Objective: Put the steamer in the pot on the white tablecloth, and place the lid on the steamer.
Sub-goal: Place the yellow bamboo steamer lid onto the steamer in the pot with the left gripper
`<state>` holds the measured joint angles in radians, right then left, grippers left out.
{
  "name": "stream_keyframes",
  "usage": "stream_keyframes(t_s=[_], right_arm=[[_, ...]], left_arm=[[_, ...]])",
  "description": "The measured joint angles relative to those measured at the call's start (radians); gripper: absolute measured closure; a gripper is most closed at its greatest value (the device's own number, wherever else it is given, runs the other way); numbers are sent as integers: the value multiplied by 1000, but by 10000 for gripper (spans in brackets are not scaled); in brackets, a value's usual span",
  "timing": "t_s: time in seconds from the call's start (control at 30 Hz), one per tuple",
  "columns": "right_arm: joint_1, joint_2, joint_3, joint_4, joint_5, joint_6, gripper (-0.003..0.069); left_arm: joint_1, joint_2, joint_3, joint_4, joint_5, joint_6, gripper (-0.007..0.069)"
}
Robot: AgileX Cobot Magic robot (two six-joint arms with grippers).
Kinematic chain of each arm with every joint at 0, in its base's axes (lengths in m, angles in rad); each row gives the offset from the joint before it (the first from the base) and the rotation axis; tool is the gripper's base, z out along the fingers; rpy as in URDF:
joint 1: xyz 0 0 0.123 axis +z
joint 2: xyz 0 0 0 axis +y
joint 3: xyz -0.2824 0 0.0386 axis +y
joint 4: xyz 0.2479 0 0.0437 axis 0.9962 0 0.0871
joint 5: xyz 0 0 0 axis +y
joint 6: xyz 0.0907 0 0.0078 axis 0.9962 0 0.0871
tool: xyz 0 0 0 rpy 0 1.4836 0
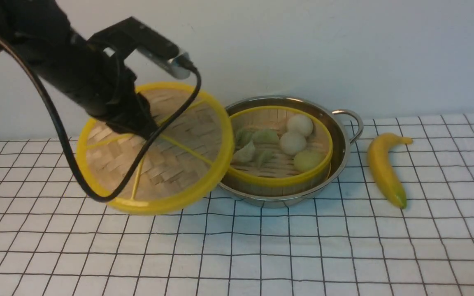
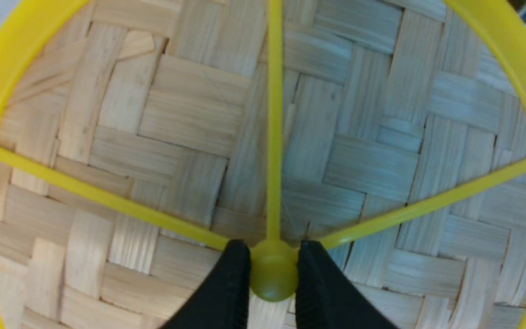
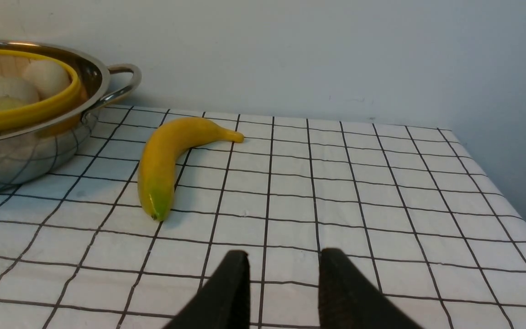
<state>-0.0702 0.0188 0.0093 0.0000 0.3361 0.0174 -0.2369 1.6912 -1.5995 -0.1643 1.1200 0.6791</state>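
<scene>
White gridded tablecloth (image 1: 303,246) carries a shiny steel pot (image 1: 341,135) holding the slatted bamboo steamer (image 1: 278,181) of round buns (image 1: 292,142). Beside it tilts the flat woven lid (image 1: 179,164), its small knob (image 2: 273,283) pinched by the left gripper (image 2: 274,262). A smooth banana (image 1: 383,168) lies nearby. The right gripper (image 3: 283,283) gapes empty.

My L arm (image 1: 68,65) comes in from 10 o'clock on front cam and slants down toward 4 o'clock, wrist pitched down. The left gripper (image 1: 146,130) is pinched tight on the lid (image 1: 179,164) at its centre. The right gripper (image 3: 285,256) shows on wrist cam only, fingers (image 3: 226,292) apart w/ nothing btwn them.
</scene>
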Motion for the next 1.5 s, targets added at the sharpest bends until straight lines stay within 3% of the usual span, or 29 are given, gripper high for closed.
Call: stream_keyframes(t_s=[0.13,0.37,0.73,1.5], right_arm=[[0,0,0,0,0,0,419],[0,0,0,0,0,0,419],[0,0,0,0,0,0,419],[0,0,0,0,0,5,419]], left_arm=[[-124,121,-179,37,-25,90,504],[-198,341,-371,96,-36,207,504],[-202,472,-510,68,-77,406,504],[-202,516,-511,-7,-84,556,504]])
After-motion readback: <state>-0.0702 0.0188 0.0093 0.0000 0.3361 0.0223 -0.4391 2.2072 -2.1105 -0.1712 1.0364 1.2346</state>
